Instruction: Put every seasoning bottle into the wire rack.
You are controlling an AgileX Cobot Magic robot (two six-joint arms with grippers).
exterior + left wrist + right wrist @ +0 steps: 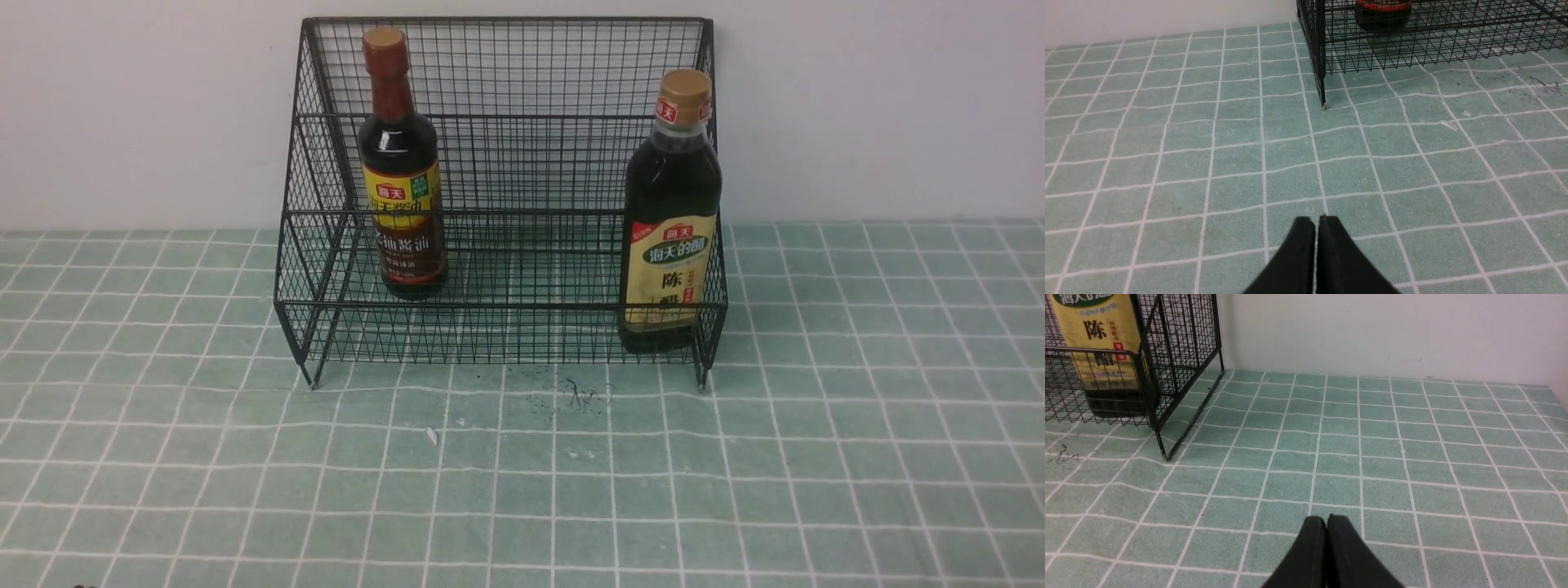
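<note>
The black wire rack (522,163) stands at the back against the wall. The slim bottle with the dark red cap (401,175) stands upright on the rack's upper tier at the left; its base shows in the left wrist view (1382,14). The wider bottle with the tan cap (671,220) stands upright on the lower tier at the right, also in the right wrist view (1102,355). My left gripper (1316,220) is shut and empty, low over the cloth, well short of the rack's left leg (1323,96). My right gripper (1327,518) is shut and empty, to the right of the rack (1180,355). Neither gripper shows in the front view.
A green cloth with a white grid (522,490) covers the table. A small white scrap (432,435) and dark scribble marks (584,396) lie in front of the rack. A pale wall (882,106) runs behind, and the rack's back rests against it.
</note>
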